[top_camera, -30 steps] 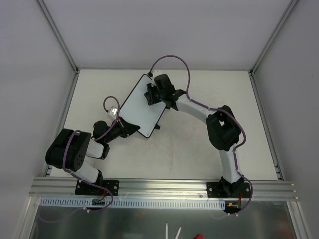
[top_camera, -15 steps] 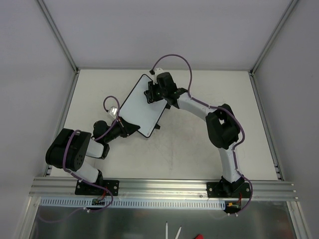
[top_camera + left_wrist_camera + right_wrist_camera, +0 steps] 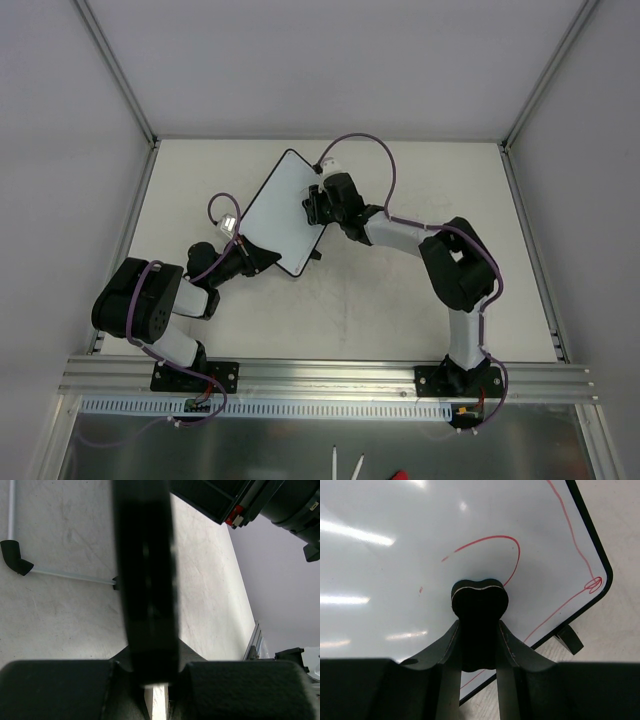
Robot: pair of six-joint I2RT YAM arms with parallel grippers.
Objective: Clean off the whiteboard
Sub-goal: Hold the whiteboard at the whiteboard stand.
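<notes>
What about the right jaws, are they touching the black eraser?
Touching. The right wrist view shows the eraser squeezed between both jaws, no gap.

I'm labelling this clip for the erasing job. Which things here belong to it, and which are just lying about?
In the job: whiteboard, gripped at its rim by the left hand; red marks on it; black eraser, held against it by the right hand.
Lying about: two white sticks and a small red item below the rail, too small to identify.
</notes>
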